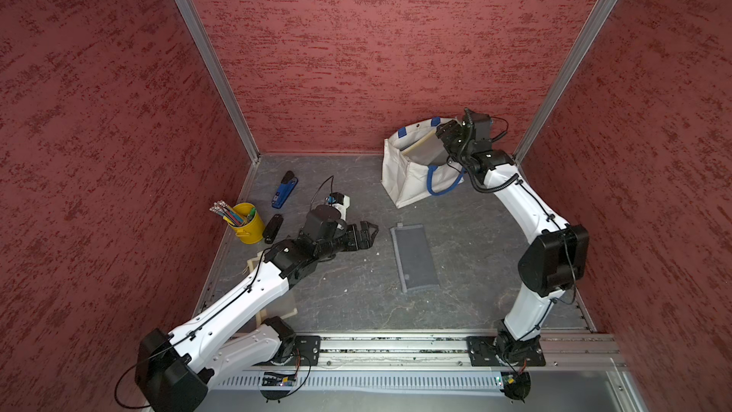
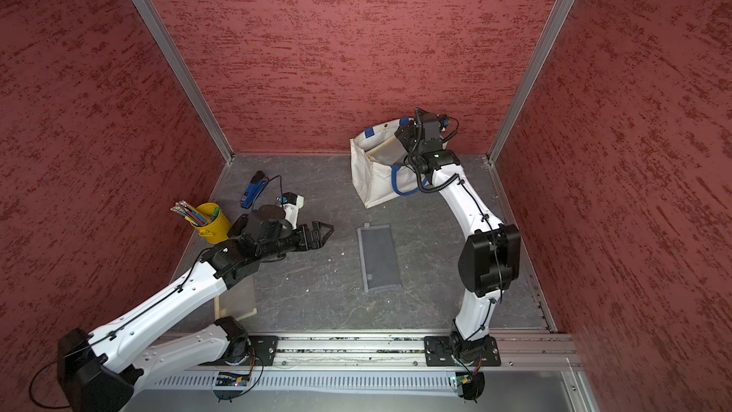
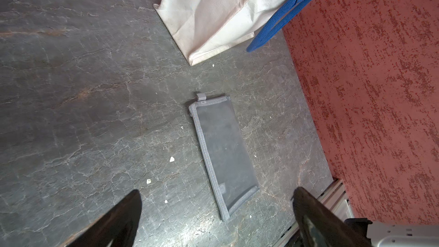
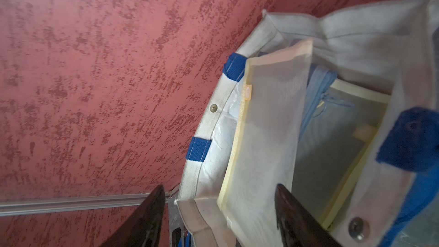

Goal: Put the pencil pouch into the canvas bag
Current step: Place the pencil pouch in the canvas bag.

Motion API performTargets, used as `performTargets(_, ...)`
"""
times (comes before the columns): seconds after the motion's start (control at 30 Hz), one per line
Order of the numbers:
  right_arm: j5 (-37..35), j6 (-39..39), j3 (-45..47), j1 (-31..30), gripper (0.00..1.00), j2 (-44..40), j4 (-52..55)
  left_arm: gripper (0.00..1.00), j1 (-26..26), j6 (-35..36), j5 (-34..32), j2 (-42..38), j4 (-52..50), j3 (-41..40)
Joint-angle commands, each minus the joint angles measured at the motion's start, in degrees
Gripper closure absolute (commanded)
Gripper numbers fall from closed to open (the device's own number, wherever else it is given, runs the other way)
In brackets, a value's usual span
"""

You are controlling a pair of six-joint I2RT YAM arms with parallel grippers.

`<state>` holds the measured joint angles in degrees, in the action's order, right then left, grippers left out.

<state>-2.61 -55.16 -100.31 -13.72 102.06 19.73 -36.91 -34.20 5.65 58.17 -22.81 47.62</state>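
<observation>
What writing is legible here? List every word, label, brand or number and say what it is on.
No text is legible in any view.
grey mesh pouch: small tag and faint print, too blurred to read.
cream pouch in the canvas bag: orange tag, too small to read.
blue stapler: pale mark, too small to read.

Canvas bag (image 2: 376, 182) upright by the back wall; right tool (image 2: 400, 137) at its open mouth, cream pouch (image 2: 383, 153) slanting inside just below it. Grey pouch (image 2: 379, 257) flat on tabletop (image 2: 317, 295), well apart from bag. Left tool (image 2: 325, 231), jaws spread, points toward grey pouch; yellow bucket (image 2: 216, 229) of pencils behind that arm.
</observation>
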Motion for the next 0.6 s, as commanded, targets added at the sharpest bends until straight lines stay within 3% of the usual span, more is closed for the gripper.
performTargets(0.0,1.2,9.6,0.6,0.7,0.26,-4.4,5.7,0.01,0.3,-0.3,0.1,1.3,2.3,-0.3)
performTargets(0.17,8.2,23.6,6.0,1.6,0.26,-10.0,14.3,0.00,0.0,-2.5,2.1,5.3,4.1,0.3)
performTargets(0.27,13.9,29.7,17.2,1.7,0.26,-16.1,14.2,0.01,-0.5,-4.3,5.0,9.9,5.9,1.1)
performTargets(0.4,26.9,32.2,36.6,2.0,0.25,-24.4,6.1,0.01,-1.8,-6.2,7.9,17.9,8.2,2.9)
performTargets(0.57,36.7,30.0,52.7,1.9,0.28,-24.0,-5.1,0.02,-3.3,-10.2,11.2,26.2,15.6,2.5)
